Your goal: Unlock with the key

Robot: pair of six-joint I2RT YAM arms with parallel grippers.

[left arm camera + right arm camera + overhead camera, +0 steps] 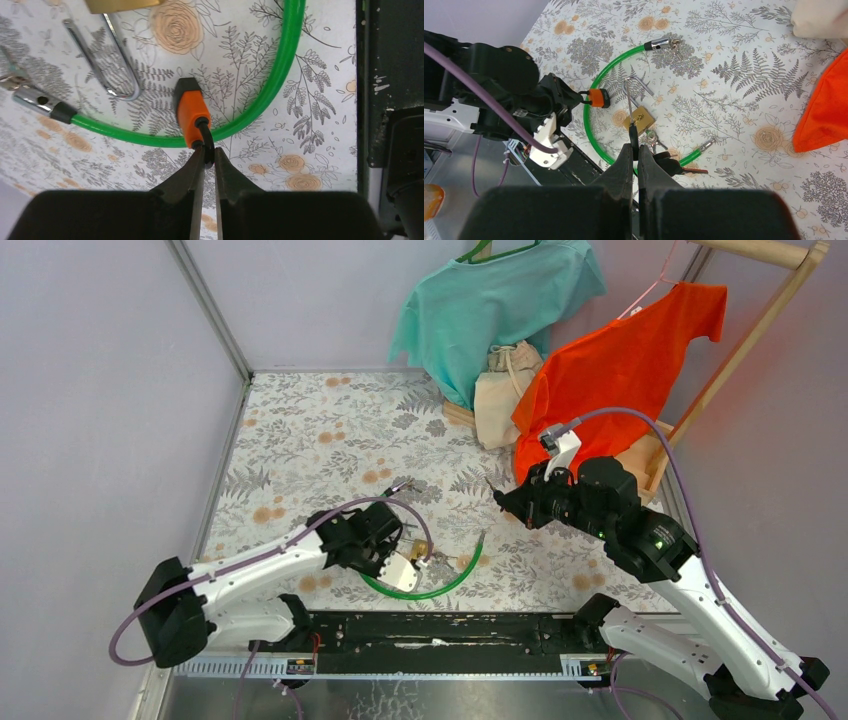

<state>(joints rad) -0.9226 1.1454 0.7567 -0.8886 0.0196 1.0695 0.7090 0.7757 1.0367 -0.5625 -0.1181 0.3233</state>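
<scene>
Where pale walls (100, 390) enclose floral tabletop (330, 440), brass padlock (639, 119), orange shirt (620, 370)

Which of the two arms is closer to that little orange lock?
Left. The left end effector pinches the orange lock by its black loop. The right end effector hangs raised, apart from it, past the brass padlock.

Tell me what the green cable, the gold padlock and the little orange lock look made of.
The green cable: glossy plastic sheath, likely over wire; bright metal ferrule at its end. The gold padlock: brass-looking body, shiny steel-like shackle. The orange lock: matte orange casing, probably plastic, with a black loop.
</scene>
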